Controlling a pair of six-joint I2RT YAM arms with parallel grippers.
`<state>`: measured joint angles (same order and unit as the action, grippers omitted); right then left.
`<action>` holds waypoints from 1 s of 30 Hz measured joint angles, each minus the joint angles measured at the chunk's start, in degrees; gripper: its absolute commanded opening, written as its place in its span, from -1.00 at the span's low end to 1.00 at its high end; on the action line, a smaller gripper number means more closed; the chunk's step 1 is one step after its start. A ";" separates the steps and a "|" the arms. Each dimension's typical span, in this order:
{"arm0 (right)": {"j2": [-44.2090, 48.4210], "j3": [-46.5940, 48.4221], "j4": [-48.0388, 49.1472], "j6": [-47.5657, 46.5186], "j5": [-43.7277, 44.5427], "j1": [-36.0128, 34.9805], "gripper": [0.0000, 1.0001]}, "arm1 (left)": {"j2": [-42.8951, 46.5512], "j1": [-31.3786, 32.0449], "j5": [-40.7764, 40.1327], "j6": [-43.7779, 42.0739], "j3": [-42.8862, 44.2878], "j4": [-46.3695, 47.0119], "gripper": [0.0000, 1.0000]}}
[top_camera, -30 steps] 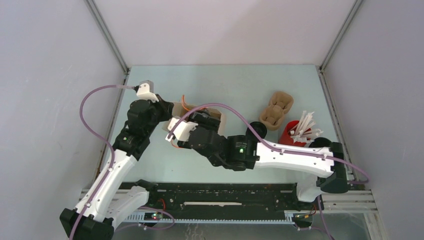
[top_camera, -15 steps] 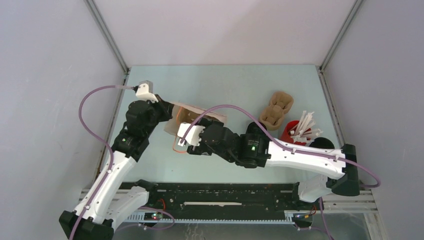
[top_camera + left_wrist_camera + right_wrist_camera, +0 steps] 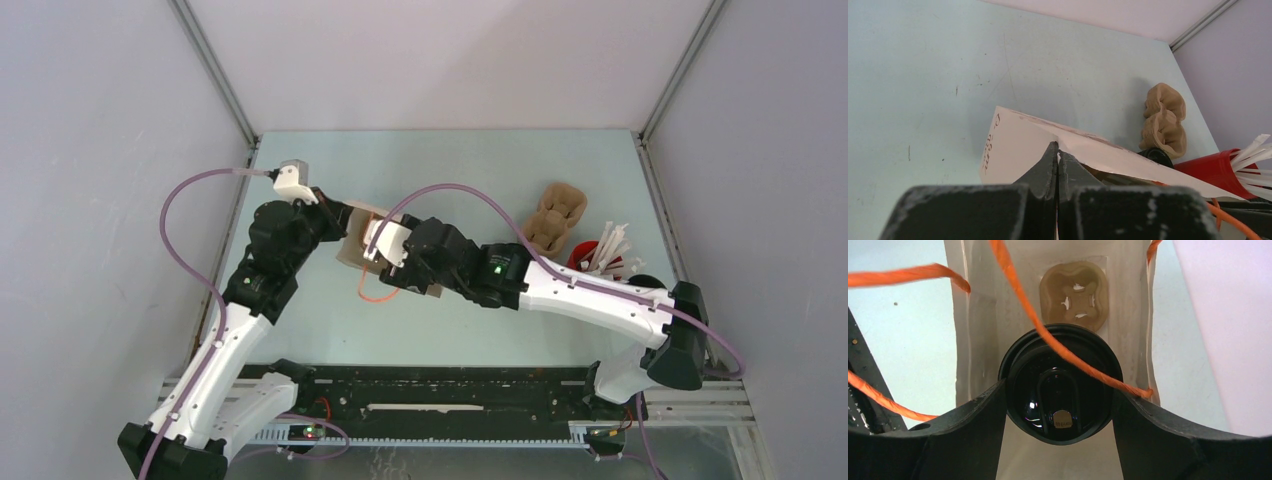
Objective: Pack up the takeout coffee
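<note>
Takeout coffee [image 3: 1048, 407], a black cup under a black lid, is sitting squeezed between the two fingers of the right end effector [image 3: 1059, 392], which is gripping it by the sides with its jaws spread to the cup's width. The cup is hanging at the open mouth of the white paper bag [image 3: 975, 315], with its lid facing the wrist camera. Whether its base is already past the bag's rim I cannot tell. One orange twisted-paper handle [image 3: 1018, 285] of the bag is running diagonally across the lid, and a second orange loop is trailing off the bag's left side. Deep inside the bag, at its far end, a tan moulded-pulp insert [image 3: 1074, 294] with a four-lobed shape is lying against the bottom.

The left end effector [image 3: 1057, 152] is pinching the bag's upper edge, its jaws pressed fully together on the paper. Whether the bag is lying flat on the pale blue desk [image 3: 923, 75] or only tilting I cannot tell. Well to the right of the bag, a brown pulp cup carrier [image 3: 555, 215] is resting on the desk. Just beside the carrier, on the side away from the bag, a red cup [image 3: 1215, 167] is holding white sticks [image 3: 1255, 150].
</note>
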<state>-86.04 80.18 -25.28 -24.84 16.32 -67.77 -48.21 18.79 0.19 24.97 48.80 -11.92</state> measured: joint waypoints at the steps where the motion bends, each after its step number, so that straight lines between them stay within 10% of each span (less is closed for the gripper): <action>1: 0.11 -0.31 0.00 0.20 -0.66 0.28 -0.47 | 0.00 0.00 0.02 -0.02 0.00 0.00 -1.00; 17: 0.33 -1.70 -3.26 -5.92 -9.18 0.57 -0.50 | 0.00 0.00 0.07 -0.02 0.00 0.00 -1.00; 30: -9.22 0.02 0.17 -10.78 5.14 -2.58 -0.48 | 0.00 0.00 0.24 -0.02 0.00 0.07 -1.00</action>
<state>-95.26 80.20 -25.10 -35.62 21.45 -70.35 -48.21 18.79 0.43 24.95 48.80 -11.86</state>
